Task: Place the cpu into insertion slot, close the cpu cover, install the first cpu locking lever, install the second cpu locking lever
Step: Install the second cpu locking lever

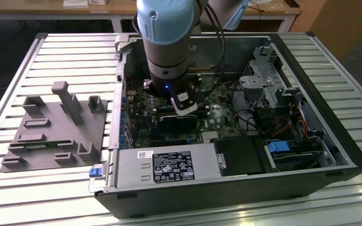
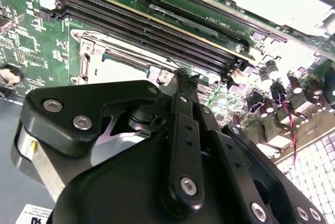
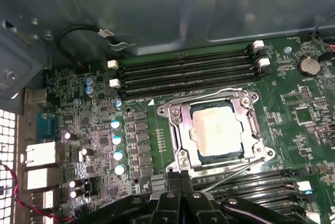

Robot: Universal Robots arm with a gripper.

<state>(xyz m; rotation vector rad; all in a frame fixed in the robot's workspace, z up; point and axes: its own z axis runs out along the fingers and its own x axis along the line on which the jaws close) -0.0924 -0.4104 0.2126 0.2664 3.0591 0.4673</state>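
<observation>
With the cpu (image 3: 216,134) seated under the closed cpu cover (image 3: 178,130), our tool (image 3: 180,179) – fingers pressed together, holding nothing – should push the lever (image 3: 230,174) down slowly.

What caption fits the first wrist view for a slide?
Gripper at the edge of the socket, where the cpu sits under the closed cpu cover.

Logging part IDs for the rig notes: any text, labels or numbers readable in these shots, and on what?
No text can be quoted with confidence.
Power supply label, exterior view: dense print and symbols, too small to read.
Small white sticker on the same unit: too small.
Motherboard silkscreen by the memory slots, second wrist view: blurred.
Cut-off sticker, second wrist view: unreadable.
</observation>
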